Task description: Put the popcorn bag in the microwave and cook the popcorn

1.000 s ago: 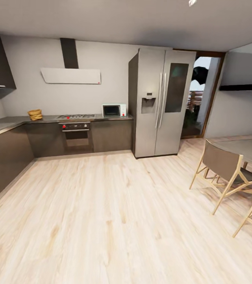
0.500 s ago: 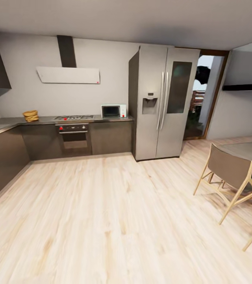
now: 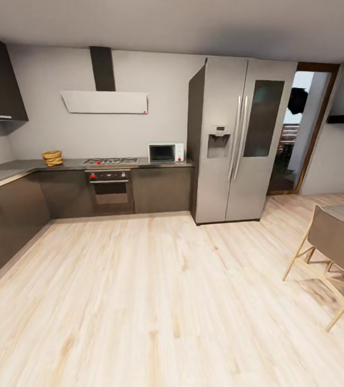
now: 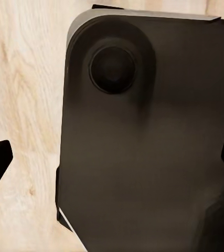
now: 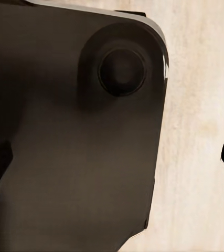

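A steel fridge (image 3: pixel 235 140) stands right of the oven (image 3: pixel 109 188); a wooden chair (image 3: pixel 337 252) stands well apart.

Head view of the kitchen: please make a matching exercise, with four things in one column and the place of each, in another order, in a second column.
Things:
1. small tan-gold burlap popcorn bag
2. pale blue boxy microwave
3. steel oven with red-marked knobs
4. tall grey two-door refrigerator

Places:
A. under the hob, between dark cabinet fronts
B. on the countertop, near its corner
C. standing on the floor, beside the doorway
D. on the countertop's end, next to the refrigerator

Pairs: 1-B, 2-D, 3-A, 4-C
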You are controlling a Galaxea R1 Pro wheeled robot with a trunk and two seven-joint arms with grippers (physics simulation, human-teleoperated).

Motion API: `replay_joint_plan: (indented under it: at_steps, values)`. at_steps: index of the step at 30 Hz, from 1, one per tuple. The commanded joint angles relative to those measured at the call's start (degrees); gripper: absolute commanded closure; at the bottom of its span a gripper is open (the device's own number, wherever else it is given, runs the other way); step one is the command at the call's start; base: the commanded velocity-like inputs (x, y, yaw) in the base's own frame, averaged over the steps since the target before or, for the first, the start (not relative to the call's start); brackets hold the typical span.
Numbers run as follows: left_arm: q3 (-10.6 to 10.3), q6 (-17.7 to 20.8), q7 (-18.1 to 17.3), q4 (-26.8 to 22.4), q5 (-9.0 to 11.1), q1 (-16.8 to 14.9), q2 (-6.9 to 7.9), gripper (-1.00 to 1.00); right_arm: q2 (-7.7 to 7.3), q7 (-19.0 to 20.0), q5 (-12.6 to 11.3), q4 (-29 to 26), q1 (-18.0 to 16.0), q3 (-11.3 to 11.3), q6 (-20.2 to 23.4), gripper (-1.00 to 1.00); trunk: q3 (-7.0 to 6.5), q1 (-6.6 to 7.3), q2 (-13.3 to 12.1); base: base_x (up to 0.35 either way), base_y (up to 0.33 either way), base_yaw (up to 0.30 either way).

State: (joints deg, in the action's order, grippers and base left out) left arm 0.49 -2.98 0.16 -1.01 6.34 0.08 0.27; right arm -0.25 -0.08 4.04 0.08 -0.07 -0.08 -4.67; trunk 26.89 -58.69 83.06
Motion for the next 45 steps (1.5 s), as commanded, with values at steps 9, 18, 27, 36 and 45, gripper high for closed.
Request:
replay_joint_plan:
  at_steps: [9, 18, 27, 36, 45]
  values:
    - [-0.1, -0.1, 0.0, 0.0, 3.8, 0.0, -0.01, -1.00, 0.07, 0.0, 0.4, 0.0, 0.0, 0.0, -0.1, -1.00, 0.04, -0.03, 0.0, 0.322, -0.009, 0.003]
    - [-0.1, 0.0, 0.0, 0.0, 4.6, 0.0, -0.01, -1.00, 0.07, 0.0, 0.4, 0.0, 0.0, 0.0, -0.1, -1.00, 0.04, -0.03, 0.0, 0.322, -0.075, 0.000]
    - [-0.1, 0.0, 0.0, 0.0, 4.7, 0.0, -0.01, -1.00, -0.01, 0.0, 0.4, 0.0, 0.0, 0.0, -0.1, -1.00, 0.04, -0.03, 0.0, 0.322, -0.078, 0.000]
    - [-0.1, 0.1, 0.0, 0.0, 4.7, 0.0, -0.01, -1.00, 0.11, 0.0, 0.3, 0.0, 0.0, -0.2, -0.1, -1.00, 0.04, -0.03, 0.0, 0.322, -0.016, 0.000]
    - [-0.1, 0.1, 0.0, 0.0, 4.7, 0.0, -0.01, -1.00, 0.13, 0.0, 0.4, 0.0, 0.0, -0.1, -0.1, -1.00, 0.04, -0.03, 0.0, 0.322, 0.000, 0.000]
